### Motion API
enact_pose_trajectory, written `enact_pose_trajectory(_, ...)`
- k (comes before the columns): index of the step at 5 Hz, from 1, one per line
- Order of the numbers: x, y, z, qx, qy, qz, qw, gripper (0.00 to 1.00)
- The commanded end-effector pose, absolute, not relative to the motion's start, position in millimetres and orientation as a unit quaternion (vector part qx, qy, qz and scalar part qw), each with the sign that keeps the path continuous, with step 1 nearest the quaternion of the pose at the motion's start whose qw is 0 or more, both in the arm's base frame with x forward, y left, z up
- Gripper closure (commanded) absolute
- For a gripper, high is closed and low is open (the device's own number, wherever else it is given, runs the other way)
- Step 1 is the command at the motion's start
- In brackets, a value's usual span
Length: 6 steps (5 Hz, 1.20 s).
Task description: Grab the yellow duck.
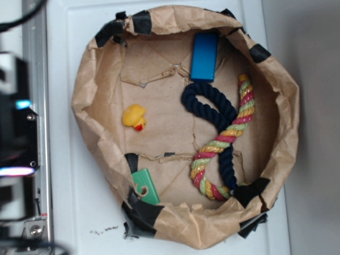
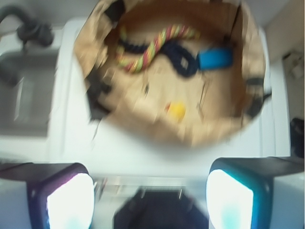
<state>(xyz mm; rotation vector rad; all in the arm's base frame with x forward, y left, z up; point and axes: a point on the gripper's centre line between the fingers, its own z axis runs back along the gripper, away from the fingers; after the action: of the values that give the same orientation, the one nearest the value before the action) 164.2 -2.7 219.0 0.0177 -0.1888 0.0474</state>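
The yellow duck (image 1: 134, 117) lies on the floor of a brown paper bowl (image 1: 90, 85), towards its left side, red beak pointing down in the exterior view. In the blurred wrist view the yellow duck (image 2: 177, 111) shows as a small yellow blob near the bowl's near wall. My gripper (image 2: 150, 191) is open, its two pale fingers wide apart with nothing between them, high above the white surface and short of the bowl. In the exterior view only a blurred dark part of the arm (image 1: 16, 117) shows at the left edge.
Inside the bowl lie a blue rectangular block (image 1: 205, 57), a dark navy rope (image 1: 212, 111) twisted with a yellow-pink-green rope (image 1: 226, 143), and a green block (image 1: 145, 187) by the lower wall. Black tape patches (image 1: 142, 215) hold the rim. A metal rail (image 1: 37, 64) runs along the left.
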Motion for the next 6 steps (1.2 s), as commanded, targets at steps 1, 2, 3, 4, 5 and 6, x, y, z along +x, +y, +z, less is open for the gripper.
enact_pose_trajectory(1, 217, 16, 162, 0.02, -0.146, 0.1, 0.984, 0.0)
enact_pose_trajectory(2, 218, 39, 109, 0.018, -0.096, 0.189, 0.977, 0.0)
enact_pose_trajectory(3, 224, 45, 62, 0.046, -0.053, 0.185, 0.98, 0.0)
enact_pose_trajectory(4, 206, 42, 10, 0.02, 0.049, 0.151, 0.987, 0.0)
enact_pose_trajectory(5, 191, 47, 5, -0.033, 0.051, 0.13, 0.99, 0.0)
enact_pose_trajectory(6, 187, 33, 15, -0.045, 0.05, 0.105, 0.992, 1.0)
